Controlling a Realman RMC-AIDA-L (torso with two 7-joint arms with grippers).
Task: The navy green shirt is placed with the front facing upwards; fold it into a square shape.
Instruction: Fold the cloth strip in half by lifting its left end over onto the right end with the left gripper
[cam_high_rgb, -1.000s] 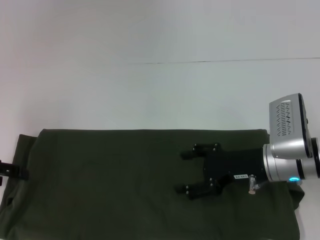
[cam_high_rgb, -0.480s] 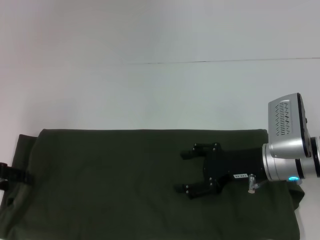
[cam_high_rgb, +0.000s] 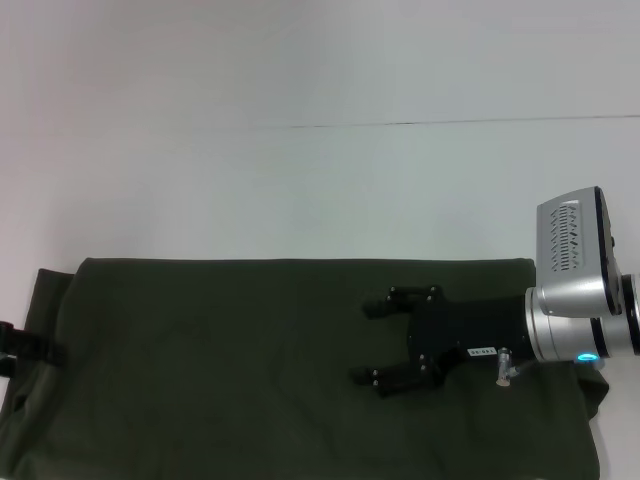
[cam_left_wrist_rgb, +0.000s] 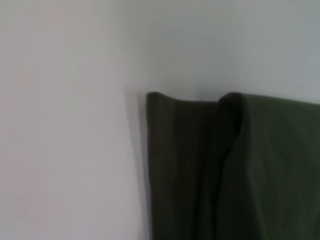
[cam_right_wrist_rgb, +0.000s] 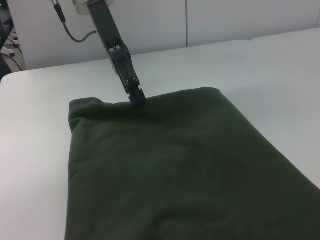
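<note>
Lettering nowhere shows on the navy green shirt (cam_high_rgb: 250, 380), which lies folded into a long plain band across the near side of the white table (cam_high_rgb: 300, 180). Over its right half the right gripper (cam_high_rgb: 375, 343) hovers, fingers spread wide, holding nothing. At the shirt's left end the left gripper (cam_high_rgb: 25, 347) touches the cloth (whether it pinches, I cannot tell).

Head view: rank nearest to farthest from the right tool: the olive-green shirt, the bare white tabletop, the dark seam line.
1. Dark olive-green cotton shirt: directly under the open right tool.
2. Bare white tabletop: beyond the shirt's far edge.
3. Thin dark seam line: farther back still.
</note>
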